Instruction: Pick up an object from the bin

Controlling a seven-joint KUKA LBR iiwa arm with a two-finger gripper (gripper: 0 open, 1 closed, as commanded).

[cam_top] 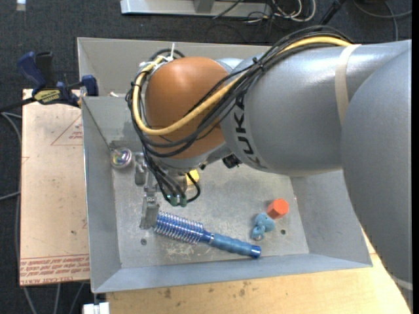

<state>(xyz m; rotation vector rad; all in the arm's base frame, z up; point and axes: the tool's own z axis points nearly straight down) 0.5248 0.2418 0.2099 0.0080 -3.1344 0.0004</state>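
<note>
1. End effector (149,207) sits low in the grey bin (101,208), under the orange wrist cover (183,103). Cannot tell how far open it is, and nothing is visibly held.
2. Closest thing: blue hairbrush (200,234). Its bristle head is just beside the end effector tip and its handle runs off to the right. Likely the pick target, but contact is unclear.
3. Yellow thing (192,179) is near on the right, half hidden under the wrist.
4. Shiny round metal piece (120,157) is near, up and left.
5. Small light-blue piece (263,226) and small orange piece (279,207) are close together to the right.
6. Progress: the arm is down in the bin and everything lies on the floor. Grasp and lift are not yet done.
</note>
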